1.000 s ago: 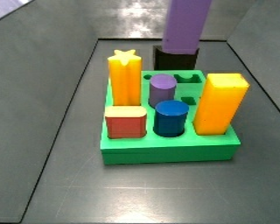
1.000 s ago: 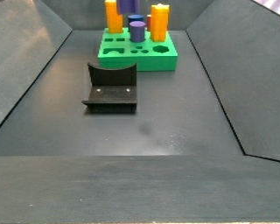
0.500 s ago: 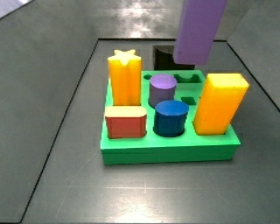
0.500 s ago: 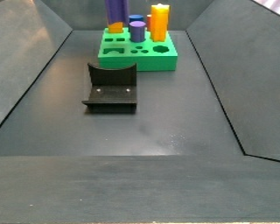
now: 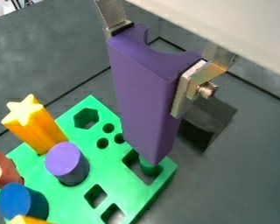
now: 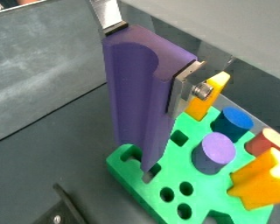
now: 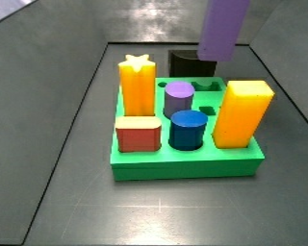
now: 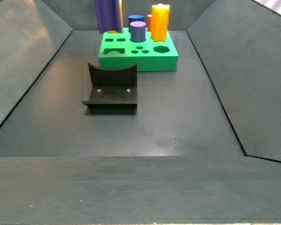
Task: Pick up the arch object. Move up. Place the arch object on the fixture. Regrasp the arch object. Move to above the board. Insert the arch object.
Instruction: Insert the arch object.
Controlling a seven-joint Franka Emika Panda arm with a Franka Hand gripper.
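Wrist view: my jaws [image 5: 149,48], clamped on the arch object [image 5: 145,101], hold its long axis upright, lower end just over a socket at the board [image 5: 108,166] edge.

yellow star peg [image 7: 139,82] | orange block [image 7: 242,113] | red block [image 7: 138,135] | blue cylinder [image 7: 188,130] | lilac cylinder [image 7: 180,97]

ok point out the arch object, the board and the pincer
arch object [image 5: 143,96]: a wrist view, middle of its broad purple face
board [image 7: 183,165]: a side view, bare green front wall
pincer [image 5: 149,44]: a wrist view, midway between its fingertips, clamped on the block
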